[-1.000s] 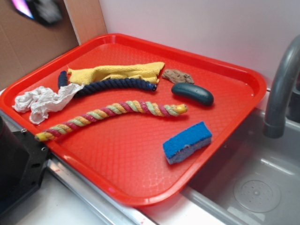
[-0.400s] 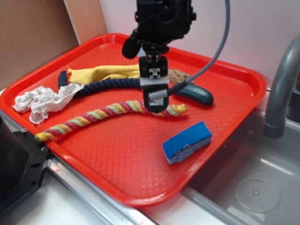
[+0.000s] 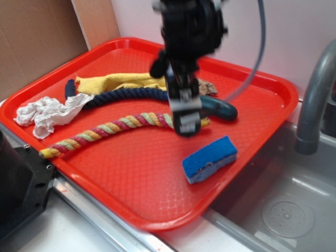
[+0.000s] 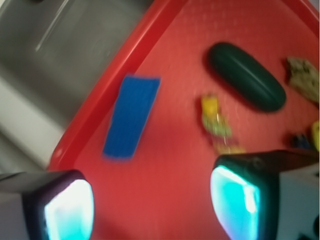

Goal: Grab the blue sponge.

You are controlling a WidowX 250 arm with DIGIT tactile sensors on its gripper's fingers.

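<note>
1. Approach stage only, by the look of it: black robot claw (image 3: 188,127) hanging above the red plastic tray (image 3: 157,194), over the end of the striped multicolour braided rope (image 3: 105,129), nothing grasped yet.
2. Jaws spread wide in the wrist view, both pale-lit fingertips (image 4: 67,209) well apart with bare tray between them; empty.
3. Small rectangular bright blue sponge (image 3: 210,159) with a pale bottom layer lying flat on the tray, just ahead of the claw toward the sink-side rim, not touched. In the wrist view the same sponge (image 4: 132,116) lies beyond the fingertips, nearer the left one, long side angled.
4. Left to do, as judged: shift over the sponge, turn to straddle its short width, descend, close, lift.
5. Dark teal smooth oval object (image 3: 216,106) behind the claw, well clear of the sponge; navy braided rope (image 3: 123,95), yellow cloth (image 3: 123,81) and crumpled white paper (image 3: 44,115) farther off on the other side.
6. Open tray floor all round the sponge; the closest limit is the raised tray rim just beyond it, with the grey metal sink (image 3: 286,205) past that. Room for both fingers on either long side, likely tighter on the rim side.
</note>
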